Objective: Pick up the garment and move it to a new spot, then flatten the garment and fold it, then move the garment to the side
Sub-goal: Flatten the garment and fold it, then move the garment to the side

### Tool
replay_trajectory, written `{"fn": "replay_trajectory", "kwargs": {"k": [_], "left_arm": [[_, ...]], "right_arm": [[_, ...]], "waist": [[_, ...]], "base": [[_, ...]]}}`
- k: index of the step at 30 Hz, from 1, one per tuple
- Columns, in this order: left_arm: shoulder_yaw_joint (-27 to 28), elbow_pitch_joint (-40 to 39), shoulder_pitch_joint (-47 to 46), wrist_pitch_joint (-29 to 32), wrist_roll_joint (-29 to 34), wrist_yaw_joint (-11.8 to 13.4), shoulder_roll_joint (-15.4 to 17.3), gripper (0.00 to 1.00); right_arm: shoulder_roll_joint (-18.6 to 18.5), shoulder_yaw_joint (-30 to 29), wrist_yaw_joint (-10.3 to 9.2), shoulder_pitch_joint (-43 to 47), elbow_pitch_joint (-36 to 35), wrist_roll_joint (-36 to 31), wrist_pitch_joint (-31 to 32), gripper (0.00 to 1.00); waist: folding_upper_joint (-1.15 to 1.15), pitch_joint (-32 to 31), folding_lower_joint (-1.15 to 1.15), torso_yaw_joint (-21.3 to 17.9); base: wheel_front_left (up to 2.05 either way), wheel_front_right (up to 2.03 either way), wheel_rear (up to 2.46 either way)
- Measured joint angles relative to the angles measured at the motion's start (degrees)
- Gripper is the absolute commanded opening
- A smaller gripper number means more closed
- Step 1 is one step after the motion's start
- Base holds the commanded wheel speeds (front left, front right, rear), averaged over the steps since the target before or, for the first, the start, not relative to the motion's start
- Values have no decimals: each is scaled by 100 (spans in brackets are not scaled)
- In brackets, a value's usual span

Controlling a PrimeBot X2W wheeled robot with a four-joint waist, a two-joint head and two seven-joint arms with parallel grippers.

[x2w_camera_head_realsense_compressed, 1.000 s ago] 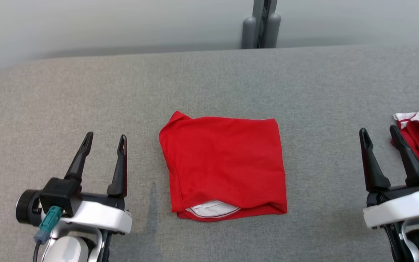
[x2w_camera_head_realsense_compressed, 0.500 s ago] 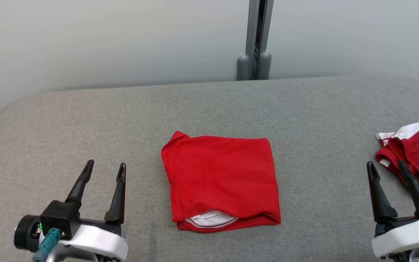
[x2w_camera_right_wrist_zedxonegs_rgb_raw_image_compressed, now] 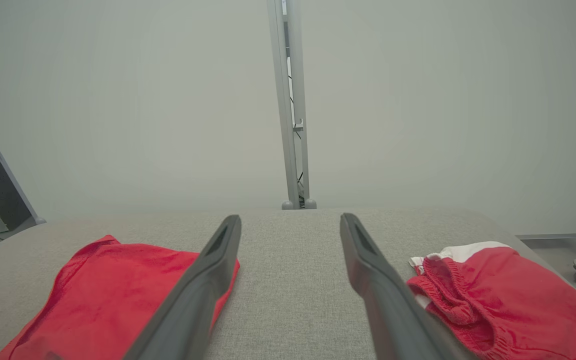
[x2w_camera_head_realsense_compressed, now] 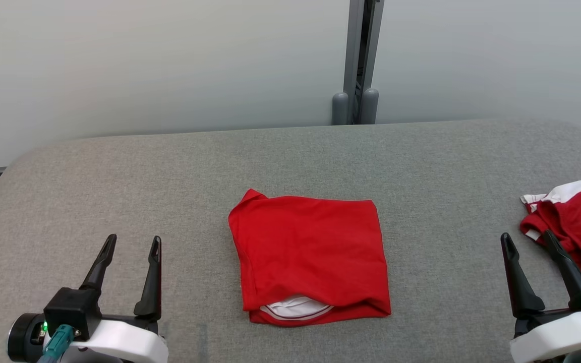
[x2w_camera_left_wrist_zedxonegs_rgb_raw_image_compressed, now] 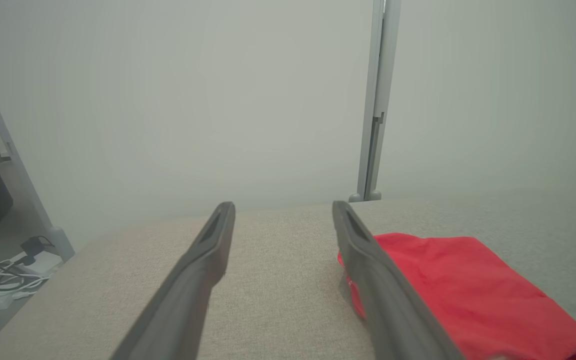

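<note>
Tilted head view upward since earlier; left folded garment (x2w_camera_head_realsense_compressed: 310, 257) unmoved at bench (x2w_camera_head_realsense_compressed: 290, 161) centre. Parked left gripper (x2w_camera_head_realsense_compressed: 133, 238) at 8 o'clock, right gripper (x2w_camera_head_realsense_compressed: 526, 236) at 4, both spread, empty. Soft, light, apt to unfold: pinch 6 o'clock corners.

You could read no text, label, brand, number or sign in any of the views, not even on the white inner fabric showing at the near edge of the red garment (x2w_camera_head_realsense_compressed: 310, 257).
</note>
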Motion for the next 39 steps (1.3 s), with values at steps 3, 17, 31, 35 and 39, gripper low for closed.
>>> {"fn": "replay_trajectory", "kwargs": {"k": [3,17,31,35,39], "left_arm": [[10,-18,1,5,-1,42,11,100],[10,-118,12,9,-51,121,25,100],[-16,-290,-172,-3,11,242,30,100],[-134,-326,-499,-116,77,235,-88,100],[-244,-231,-798,-241,100,182,-211,100]], "right_arm": [[-2,-3,0,0,-2,-3,18,100],[4,22,0,-3,10,-11,24,100],[-94,105,0,-338,286,56,75,100],[-265,371,0,-821,827,196,82,100],[-423,624,0,-1167,1406,302,107,100]], "waist": [[0,10,0,27],[0,53,0,86],[0,319,0,247],[0,697,0,431],[0,1025,0,620]], "base": [[0,0,0],[0,0,0],[0,0,0],[0,0,0],[0,0,0]]}}
